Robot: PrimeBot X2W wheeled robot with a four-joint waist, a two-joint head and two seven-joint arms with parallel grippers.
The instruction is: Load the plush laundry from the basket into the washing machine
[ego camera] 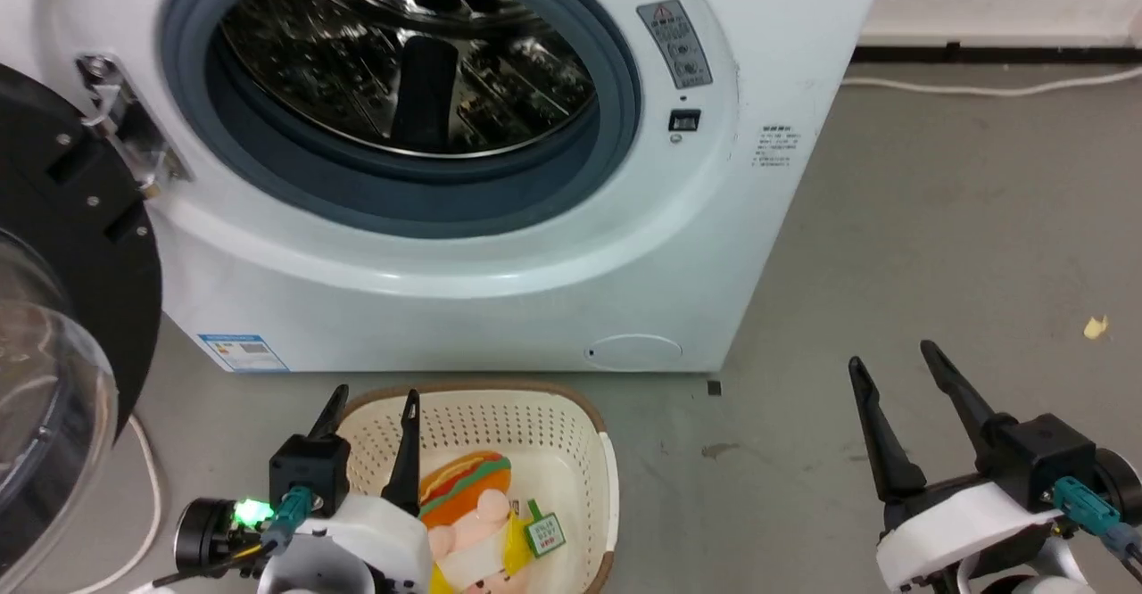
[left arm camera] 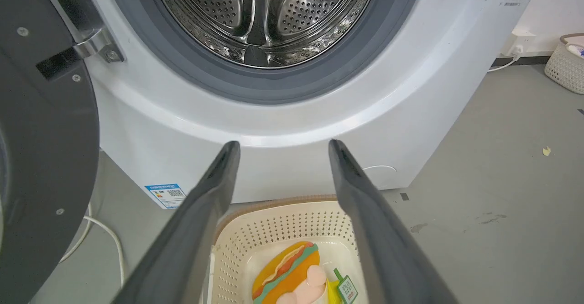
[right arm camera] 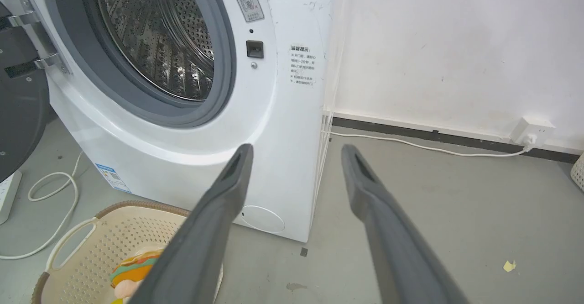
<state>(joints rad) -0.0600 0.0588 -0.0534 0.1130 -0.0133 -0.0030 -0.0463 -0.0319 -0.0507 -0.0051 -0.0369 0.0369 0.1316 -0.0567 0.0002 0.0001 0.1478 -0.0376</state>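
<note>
The plush laundry (ego camera: 477, 509), an orange hot-dog toy with pale pink lumps and a green-white tag, lies in the cream basket (ego camera: 571, 433) on the floor before the washing machine (ego camera: 500, 255). The washer's door (ego camera: 62, 309) hangs open at the left and the steel drum (ego camera: 410, 59) looks bare. My left gripper (ego camera: 375, 402) is open above the basket's left rim, apart from the plush laundry (left arm camera: 287, 274). My right gripper (ego camera: 897, 358) is open over bare floor to the right. The basket (right arm camera: 91, 244) and plush laundry (right arm camera: 130, 269) sit lower left in the right wrist view.
A white cable (ego camera: 152, 505) lies on the floor under the open door. Another cable (right arm camera: 410, 144) runs along the wall to a socket (right arm camera: 531, 133). A second basket (left arm camera: 568, 64) stands far right. A yellow scrap (ego camera: 1096, 327) lies on the grey floor.
</note>
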